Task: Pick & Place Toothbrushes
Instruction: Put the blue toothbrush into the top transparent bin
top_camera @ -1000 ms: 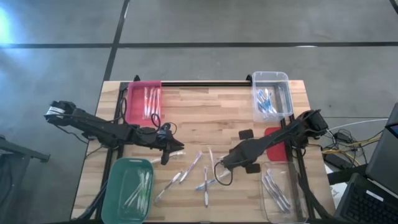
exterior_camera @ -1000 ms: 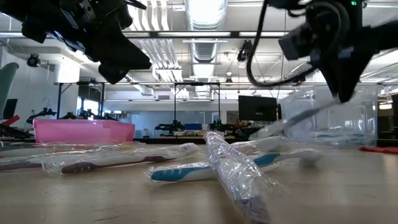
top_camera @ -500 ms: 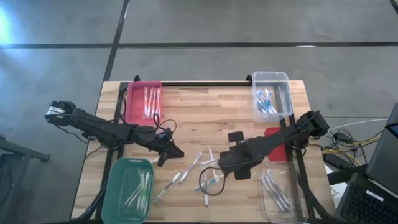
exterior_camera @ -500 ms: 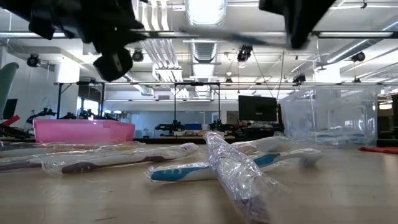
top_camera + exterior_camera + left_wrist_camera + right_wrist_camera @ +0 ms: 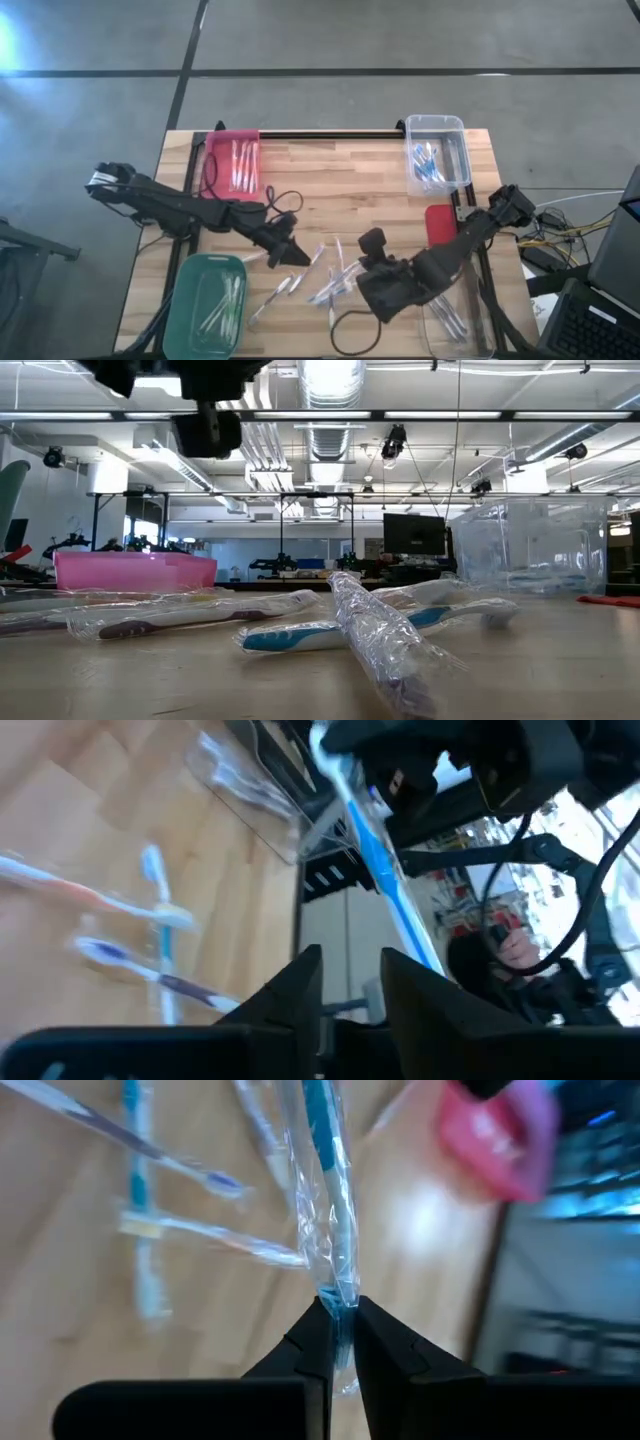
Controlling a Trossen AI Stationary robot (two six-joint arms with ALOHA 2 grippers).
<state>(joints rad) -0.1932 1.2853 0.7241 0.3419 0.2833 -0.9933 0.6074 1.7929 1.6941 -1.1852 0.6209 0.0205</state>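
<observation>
My right gripper (image 5: 360,283) (image 5: 338,1318) hangs over the middle of the table, shut on a blue toothbrush in a clear wrapper (image 5: 325,1180) (image 5: 335,285). My left gripper (image 5: 298,258) (image 5: 350,995) is left of it, pointing toward it nearly level, open with nothing between its fingers. The held toothbrush (image 5: 385,870) also shows in the left wrist view. Several wrapped toothbrushes (image 5: 300,275) (image 5: 340,620) lie flat on the wood, some crossing each other. My right gripper pinches one end of the wrapped blue toothbrush (image 5: 338,1288) between its two fingers. The fingers slant down from the table's right side and lie along the toothbrush. It sticks out ahead of the fingertips, lifted clear of the table.
A pink bin (image 5: 232,160) at the far left and a clear bin (image 5: 435,150) at the far right hold toothbrushes. So do a green bin (image 5: 205,305) at the near left and a clear bin (image 5: 455,315) at the near right. A red pad (image 5: 438,225) lies at the right.
My right gripper has risen out of the low view with the wrapped blue toothbrush, lifting it clear, and has gone toward the table's near edge. My left gripper has gone up and toward the table's right, rolling as it went.
</observation>
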